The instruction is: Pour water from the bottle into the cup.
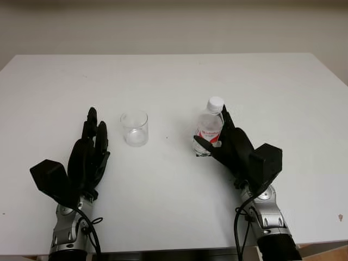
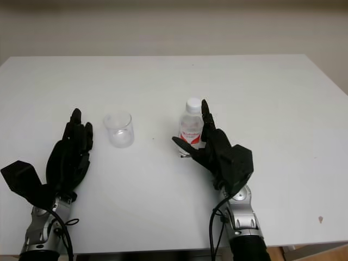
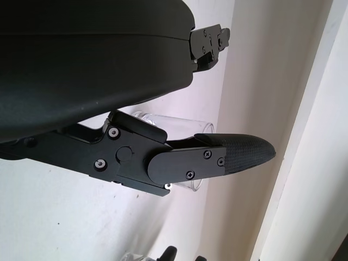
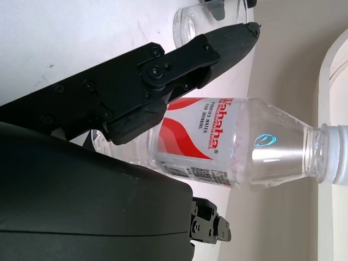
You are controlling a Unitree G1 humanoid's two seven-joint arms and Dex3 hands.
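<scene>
The bottle (image 1: 209, 126) stood upright on the table (image 1: 174, 76), a little right of its middle and nearer the front edge than the back. It was small, of clear plastic, with a white cap on and a red-and-white label. The cup (image 1: 135, 128), a short clear tumbler, stood upright and open-mouthed left of the bottle, well apart from it, about as far from the front edge.

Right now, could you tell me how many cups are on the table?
1. The clear cup stands upright on the white table, between the open left hand and the bottle.
</scene>
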